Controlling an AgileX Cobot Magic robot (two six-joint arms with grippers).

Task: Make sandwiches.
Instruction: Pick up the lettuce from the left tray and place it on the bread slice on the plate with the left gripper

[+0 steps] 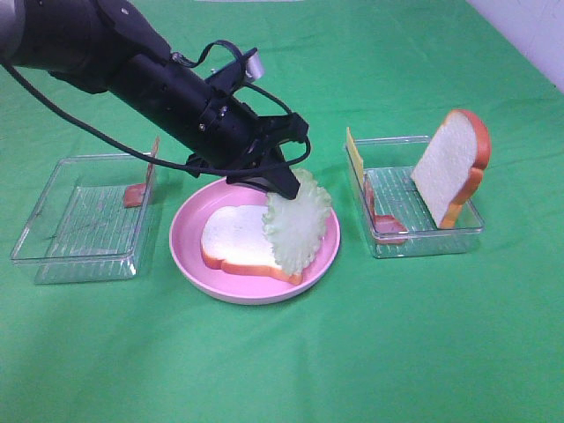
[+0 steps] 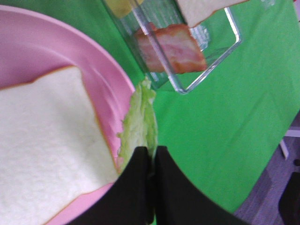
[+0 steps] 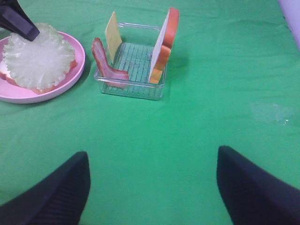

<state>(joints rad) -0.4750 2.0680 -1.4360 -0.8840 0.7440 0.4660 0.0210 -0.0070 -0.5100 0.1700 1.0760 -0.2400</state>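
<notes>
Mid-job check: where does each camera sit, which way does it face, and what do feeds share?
Exterior high: mounted high, looking down on the green cloth; only the left arm shows, left gripper pinching the lettuce.
Left wrist: rides that arm, looking past its closed fingers at the bread slice and pink plate.
Right wrist: low above the cloth, facing the right tray; the open right gripper frames it.
Shared: all three see lettuce, plate and that tray.

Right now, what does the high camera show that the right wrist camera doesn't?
Only the high view: the left tray with a bacon piece, and most of the left arm. Only the right wrist view: the right gripper, open. Both: the pink plate with a flat bread slice, the lettuce pinched by the left gripper, and the right tray holding an upright bread slice, cheese and a bacon strip.
</notes>
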